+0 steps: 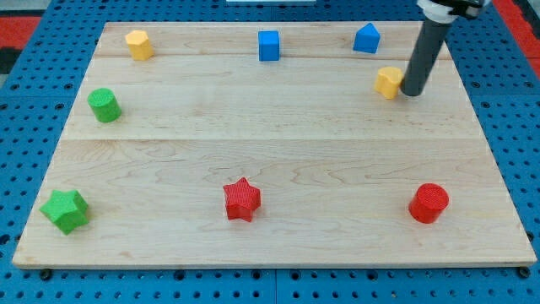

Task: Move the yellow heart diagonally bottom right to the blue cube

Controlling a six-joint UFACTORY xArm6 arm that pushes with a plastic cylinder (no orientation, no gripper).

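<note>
My tip (413, 91) was seen touching the yellow heart's (389, 82) right side (orientation unclear); the blue cube (268, 46) was noted well to the left. No gripper was fitted.

The rod (426, 51) is cut off by the view's top.

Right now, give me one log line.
my tip: touching yellow heart, its right | blue cube: top middle, left of heart | contact: yes
</note>
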